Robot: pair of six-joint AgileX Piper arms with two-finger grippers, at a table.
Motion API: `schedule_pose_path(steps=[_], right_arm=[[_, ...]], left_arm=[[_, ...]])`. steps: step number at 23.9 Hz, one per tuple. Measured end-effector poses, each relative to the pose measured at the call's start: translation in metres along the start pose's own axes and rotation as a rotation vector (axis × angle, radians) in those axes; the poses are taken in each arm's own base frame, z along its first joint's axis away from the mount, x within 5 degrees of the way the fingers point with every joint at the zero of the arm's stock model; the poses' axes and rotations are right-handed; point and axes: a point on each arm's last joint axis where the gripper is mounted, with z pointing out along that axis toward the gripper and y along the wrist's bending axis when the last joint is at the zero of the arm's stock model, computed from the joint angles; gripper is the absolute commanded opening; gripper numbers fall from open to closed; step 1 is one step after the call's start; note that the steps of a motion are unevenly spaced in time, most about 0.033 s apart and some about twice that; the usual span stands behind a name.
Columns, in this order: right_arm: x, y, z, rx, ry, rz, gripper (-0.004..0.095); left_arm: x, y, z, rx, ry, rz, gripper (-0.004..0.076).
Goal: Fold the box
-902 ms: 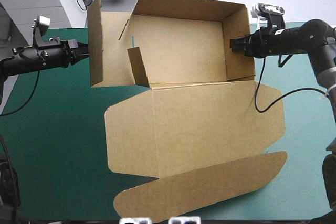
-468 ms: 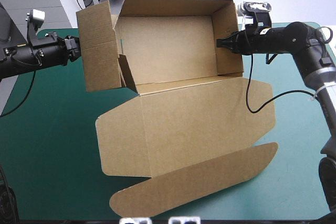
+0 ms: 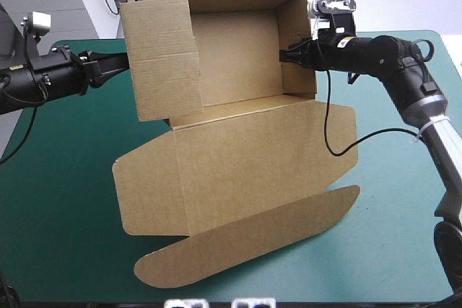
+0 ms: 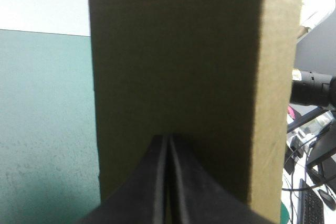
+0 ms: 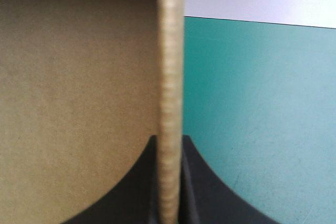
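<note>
The box (image 3: pixel 245 164) lies open at the frame's centre. The right gripper (image 3: pixel 283 55) is clamped on its right wall, upper right. The left gripper (image 3: pixel 127 62), fingers together, meets its left flap.

The high view is bright under even overhead light. The teal-green desk (image 3: pixel 65 200) shows a broad pale sheen on its right side, and only a thin, soft shadow runs along the lower edge of the brown box (image 3: pixel 245 171). Inside the tray, the wall at the upper right is darker than the floor. Ahead of the left pincer (image 4: pixel 168 139), the board stands in deep shade against a bright room. At the right pincer (image 5: pixel 169 141), the inner wall is dim, the desk cover is brighter, and the board's edge catches light.
</note>
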Motion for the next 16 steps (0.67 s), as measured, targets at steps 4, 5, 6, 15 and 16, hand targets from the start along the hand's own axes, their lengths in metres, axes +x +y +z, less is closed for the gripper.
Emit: schedule_pose_path(steps=[4,5,6,15,16], right_arm=[[0.001,0.011,0.003,-0.003,-0.010,-0.023,-0.0013],[0.001,0.013,0.004,-0.004,-0.012,-0.030,-0.0013],[0.001,0.015,0.004,-0.007,-0.014,-0.033,-0.0012],[0.003,0.014,0.005,0.044,-0.009,-0.021,-0.0012],[0.003,0.014,0.005,0.046,-0.010,-0.019,-0.0012]], left_arm=[[0.004,-0.005,0.001,-0.013,0.029,0.027,0.0035],[0.005,-0.006,0.002,-0.014,0.038,0.030,0.0068],[0.006,-0.006,0.003,-0.016,0.046,0.034,0.0160],[0.008,-0.005,0.004,-0.033,0.070,-0.023,0.0491],[0.008,-0.005,0.004,-0.033,0.070,-0.025,0.0491]])
